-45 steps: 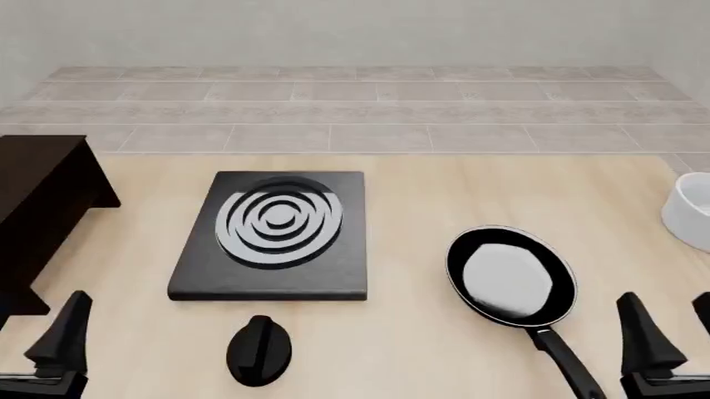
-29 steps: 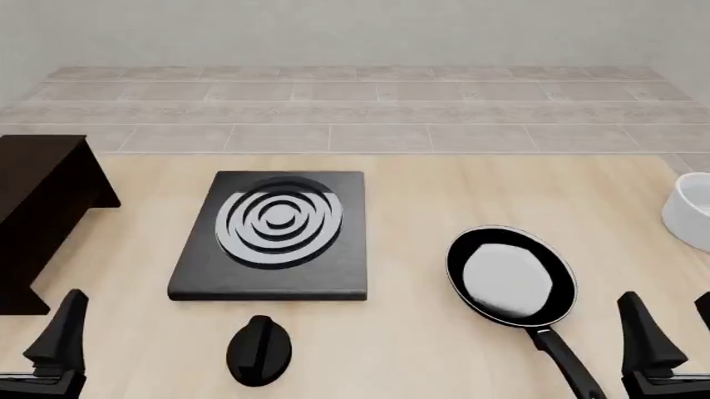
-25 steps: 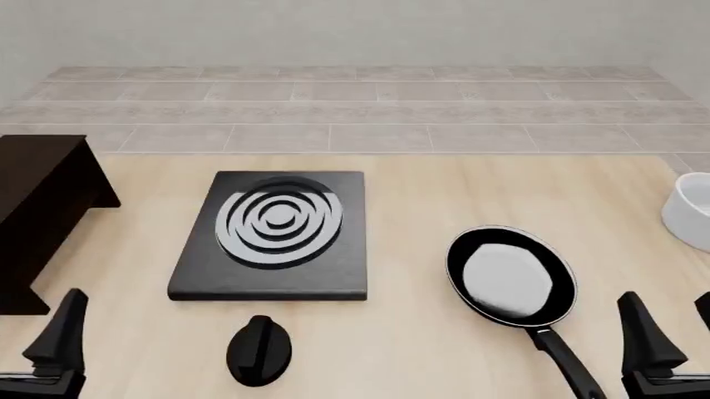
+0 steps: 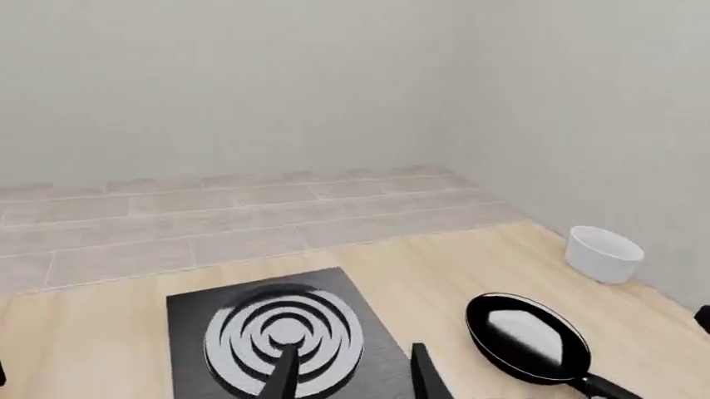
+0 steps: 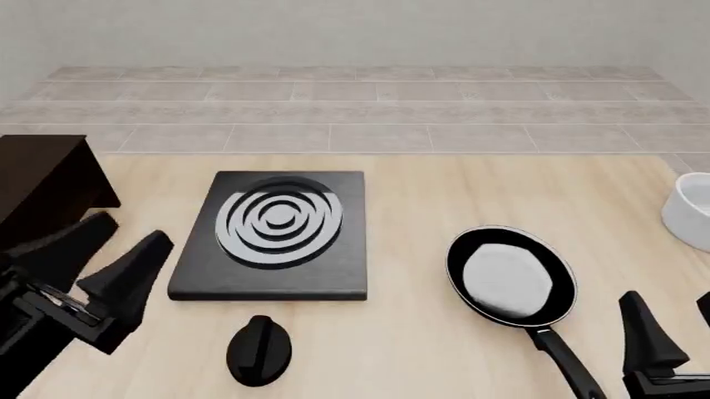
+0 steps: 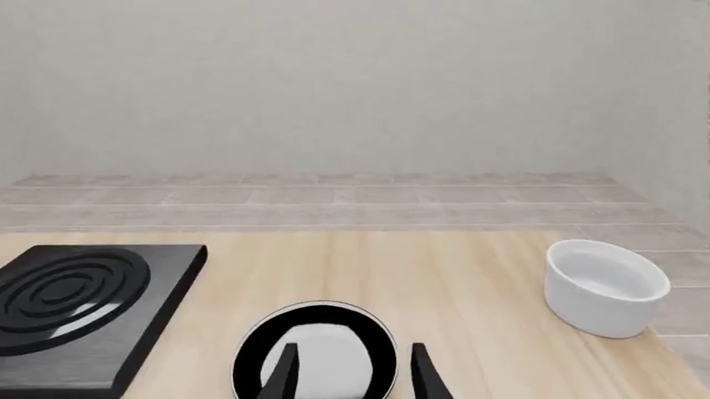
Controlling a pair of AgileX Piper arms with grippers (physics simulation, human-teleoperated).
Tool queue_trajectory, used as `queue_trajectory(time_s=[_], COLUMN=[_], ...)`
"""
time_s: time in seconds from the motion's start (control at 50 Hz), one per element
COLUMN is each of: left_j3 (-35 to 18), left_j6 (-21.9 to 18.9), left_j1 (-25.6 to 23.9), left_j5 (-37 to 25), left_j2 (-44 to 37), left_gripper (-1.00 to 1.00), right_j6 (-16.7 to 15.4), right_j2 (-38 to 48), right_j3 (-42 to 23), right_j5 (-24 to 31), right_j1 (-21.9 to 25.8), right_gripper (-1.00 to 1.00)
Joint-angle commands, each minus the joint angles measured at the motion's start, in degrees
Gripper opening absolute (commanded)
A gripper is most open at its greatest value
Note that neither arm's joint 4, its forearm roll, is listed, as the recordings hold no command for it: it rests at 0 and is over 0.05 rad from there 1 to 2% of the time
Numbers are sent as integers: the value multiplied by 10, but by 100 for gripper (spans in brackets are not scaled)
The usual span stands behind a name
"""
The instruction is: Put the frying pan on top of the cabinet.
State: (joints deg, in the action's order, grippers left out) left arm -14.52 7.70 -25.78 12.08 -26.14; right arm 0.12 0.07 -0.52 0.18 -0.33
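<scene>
1. Two grippers in view, neither touching the frying pan (image 5: 510,278).
2. Left gripper (image 5: 109,256): fingers spread, empty, raised beside the cabinet (image 5: 39,195) and the ringed black slab (image 5: 278,233), well apart from the pan.
3. Right gripper (image 5: 677,332): fingers parted, empty (partly cut off at the edge), near the pan's handle.
4. Pan flat on the table (image 5: 444,191), right of the slab.

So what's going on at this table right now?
Two robot arms are meant to put the frying pan on top of the cabinet, but neither holds anything yet. The pan sits on the table beside a black slab with rings. The left gripper is open, near the cabinet and the slab. The right gripper is open too, pointing at the pan. A white bowl stands off to the right.
</scene>
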Motion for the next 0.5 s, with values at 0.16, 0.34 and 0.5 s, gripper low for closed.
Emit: queue_trajectory(time_s=[0.16,0.34,0.5], left_j3=[-95,-141,-174], left_j6=[128,179,251], left_j1=[-182,-235,-257], left_j5=[169,217,253], left_j2=[-300,-401,-473], left_gripper=[100,100,100], right_j6=[2,0,-1], right_j2=[0,0,0], right_j3=[0,3,3], right_j5=[0,-2,-4], right_j1=[-4,-3,-4], right_gripper=[100,100,100])
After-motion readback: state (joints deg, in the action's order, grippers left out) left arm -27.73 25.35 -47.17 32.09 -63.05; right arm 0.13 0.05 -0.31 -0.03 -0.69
